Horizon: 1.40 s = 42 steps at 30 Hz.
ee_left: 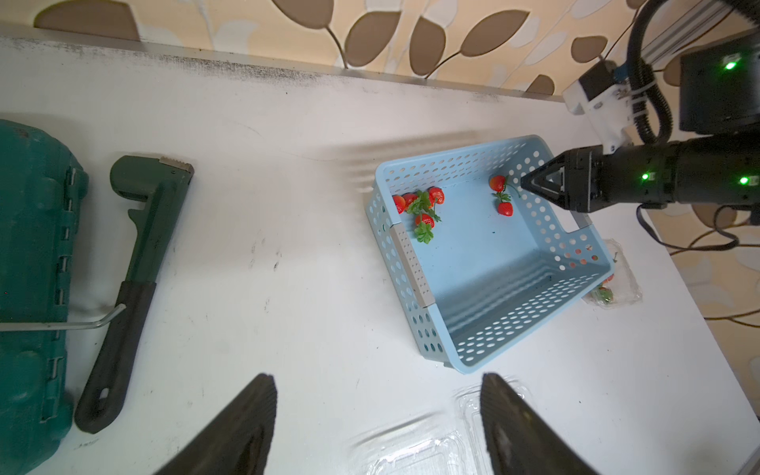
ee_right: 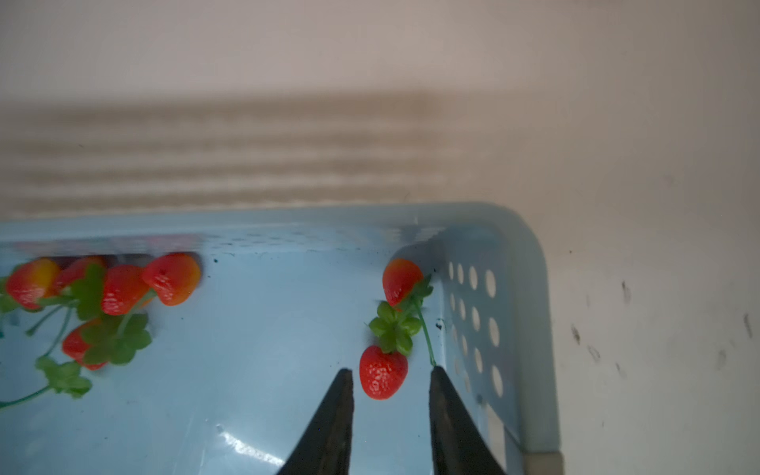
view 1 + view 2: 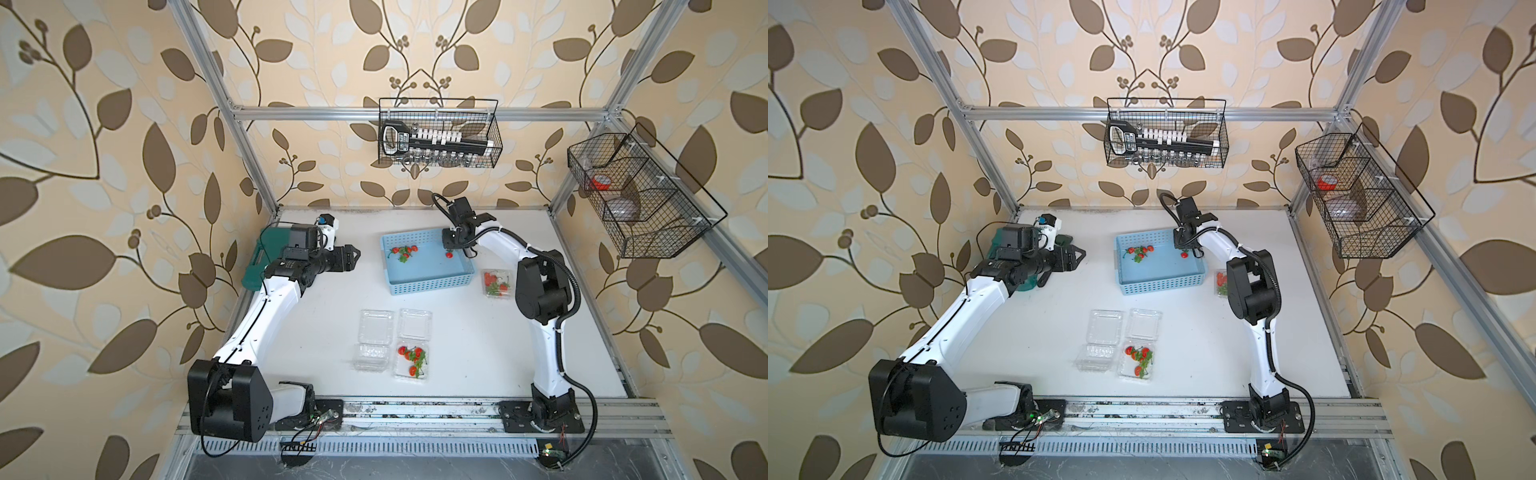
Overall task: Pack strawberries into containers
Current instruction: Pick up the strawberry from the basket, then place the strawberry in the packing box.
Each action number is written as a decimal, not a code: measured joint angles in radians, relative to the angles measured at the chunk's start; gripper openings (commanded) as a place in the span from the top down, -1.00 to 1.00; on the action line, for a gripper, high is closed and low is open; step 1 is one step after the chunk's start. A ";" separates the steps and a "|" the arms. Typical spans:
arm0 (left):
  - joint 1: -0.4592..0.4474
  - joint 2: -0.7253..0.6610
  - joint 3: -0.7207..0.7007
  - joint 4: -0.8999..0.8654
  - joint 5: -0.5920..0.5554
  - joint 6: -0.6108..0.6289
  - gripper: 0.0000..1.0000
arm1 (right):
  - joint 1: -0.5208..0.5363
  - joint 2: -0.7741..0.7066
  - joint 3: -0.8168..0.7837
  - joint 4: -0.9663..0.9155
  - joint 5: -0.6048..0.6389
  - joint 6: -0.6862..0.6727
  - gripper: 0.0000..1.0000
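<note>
A light blue basket (image 3: 432, 286) holds a cluster of strawberries (image 3: 404, 251) and two more near its right wall. My right gripper (image 2: 391, 370) reaches down into the basket and is open. One strawberry (image 2: 383, 373) lies between its fingertips, untouched on both sides, and another (image 2: 401, 279) lies just beyond. Near the table's front stand two open containers: one empty (image 3: 372, 356), one with several strawberries (image 3: 412, 360). A third container (image 3: 496, 283) with berries sits beside the right arm. My left gripper (image 1: 377, 376) hovers open and empty left of the basket.
A dark green tool case (image 3: 257, 262) lies at the far left under the left arm. Beside it, a wrench (image 1: 135, 267) shows in the left wrist view. Two wire baskets hang above, one on the back rail (image 3: 438, 133) and one on the right frame (image 3: 636, 195).
</note>
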 measured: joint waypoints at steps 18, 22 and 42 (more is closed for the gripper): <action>0.000 0.000 0.000 0.000 0.000 0.000 -0.59 | 0.000 0.130 0.083 -0.049 0.060 -0.071 0.19; 0.000 0.000 0.000 0.000 0.000 0.000 -0.59 | 0.000 0.143 0.099 -0.056 0.076 -0.074 0.36; -0.006 0.000 0.000 0.000 0.000 0.000 -0.59 | -0.003 0.152 0.130 -0.060 0.059 -0.066 0.94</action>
